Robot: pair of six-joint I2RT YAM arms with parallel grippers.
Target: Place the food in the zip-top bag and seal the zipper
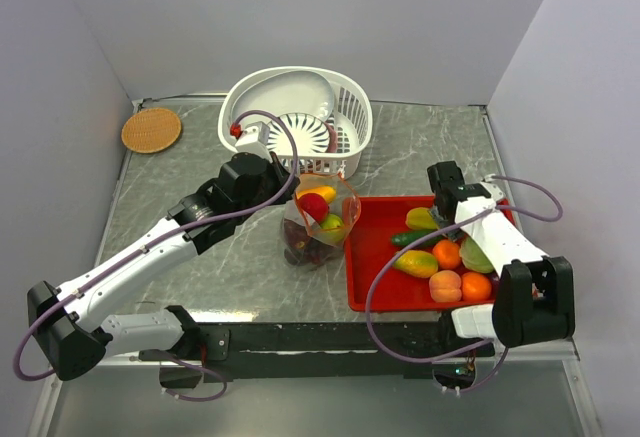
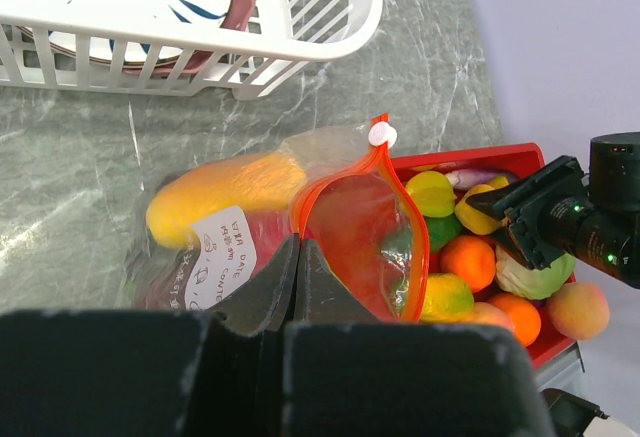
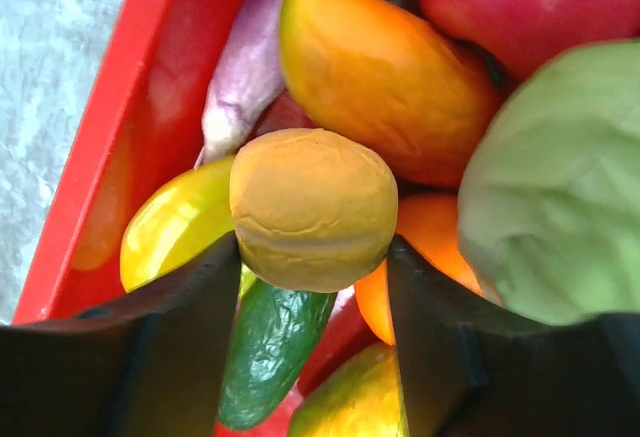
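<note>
The zip-top bag [image 1: 318,219] stands beside the red tray, mouth up, with a yellow-orange fruit [image 2: 225,189], a red one and dark grapes inside. Its orange-red zipper [image 2: 415,247] gapes in a wide loop. My left gripper [image 2: 296,247] is shut on the bag's near rim and holds it up [image 1: 292,189]. My right gripper [image 3: 312,257] is down in the tray [image 1: 440,207], its fingers [image 3: 190,297] pressed on both sides of a round tan food piece [image 3: 312,207]. More food lies round it: an orange mango [image 3: 380,67], a green cucumber [image 3: 270,347], a pale green cabbage [image 3: 560,187].
The red tray [image 1: 370,257] sits at the right front, with its back wall [image 3: 110,147] close to the right gripper. A white slotted basket [image 1: 300,117] stands just behind the bag. A round woven coaster [image 1: 151,129] lies at the back left.
</note>
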